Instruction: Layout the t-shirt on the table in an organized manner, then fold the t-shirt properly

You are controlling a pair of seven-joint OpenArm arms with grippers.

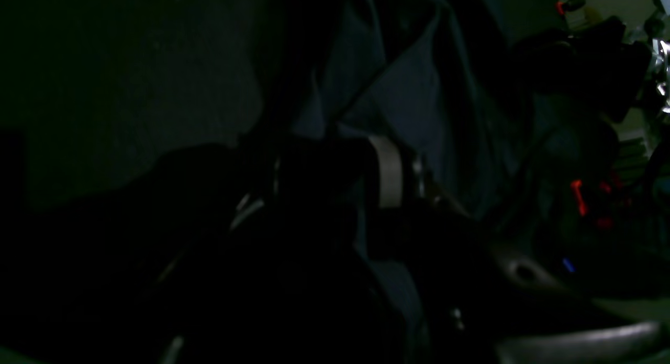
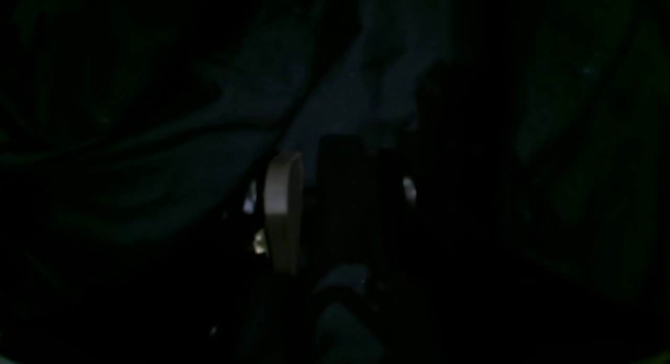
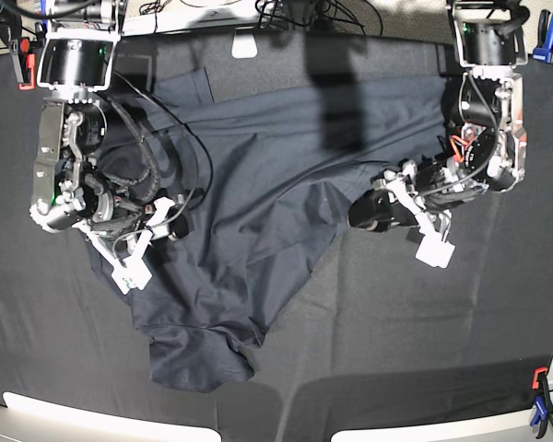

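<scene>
1. The dark navy-grey short-sleeved cotton t-shirt [image 3: 267, 212] lies crumpled across the middle of the wide table with its matte black cloth surface [image 3: 424, 331]. Its bulk spreads from about 10 o'clock to 3 o'clock of the base view, and a narrowing lobe trails down to about 7 o'clock.

2. Judged from its folds, the cloth is light, limp and soft. It will sag and bunch when lifted, and it is not fragile. Against the black tablecloth a pinch could catch both layers.

3. The best holds look to be at seams: shoulders, hem corners or sleeve edges, taken as a pair so the cloth can be pulled taut and flat.

4. The left gripper [image 3: 373, 210] sits at 3 o'clock in the base view, at the shirt's edge, its tip held above the cloth. The left wrist view shows blue-grey folds [image 1: 398, 86] just ahead of it, too dark to read. The claw stands apart from the cloth.

5. The right gripper [image 3: 170, 216] sits at 9 o'clock, over the shirt's opposite edge, with cloth [image 2: 335, 91] directly before it in the right wrist view. Its claw too stands apart.

6. The laying-out looks unfinished.
</scene>
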